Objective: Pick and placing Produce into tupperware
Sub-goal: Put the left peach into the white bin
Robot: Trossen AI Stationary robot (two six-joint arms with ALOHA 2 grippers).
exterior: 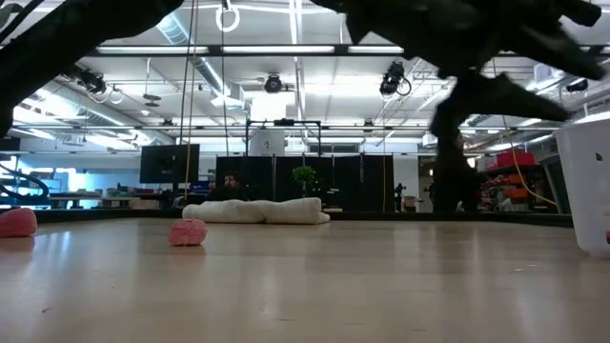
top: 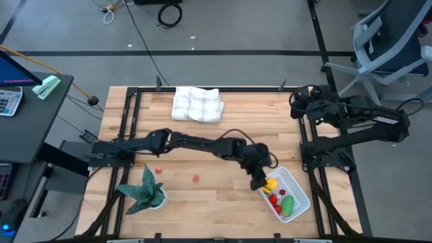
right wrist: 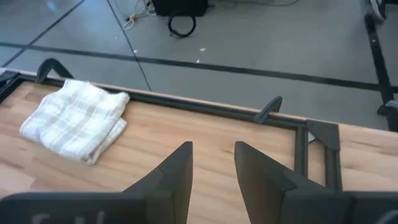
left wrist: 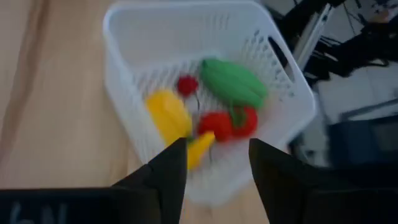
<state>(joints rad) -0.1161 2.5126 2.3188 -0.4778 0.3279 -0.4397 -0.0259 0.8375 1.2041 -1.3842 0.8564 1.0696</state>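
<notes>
The white tupperware (top: 298, 188) stands near the table's right near corner. In the left wrist view the tupperware (left wrist: 130, 37) holds a green piece (left wrist: 235, 82), red pieces (left wrist: 225, 124) and yellow pieces (left wrist: 168, 113). My left gripper (left wrist: 217, 163) hovers open just above the tupperware's left end, nothing between its fingers. Two pinkish-red pieces (top: 158, 170) (top: 196, 179) lie on the bare wood left of it; the low view shows them as one pink piece (exterior: 188, 232) and another (exterior: 14, 221). My right gripper (right wrist: 213, 167) waits open over the far right of the table.
A folded white checked cloth (top: 197, 104) lies at the far edge, and a green spiky potted plant (top: 145, 192) stands at the near left. My left arm stretches across the table's middle. Black frame rails run along the table's sides.
</notes>
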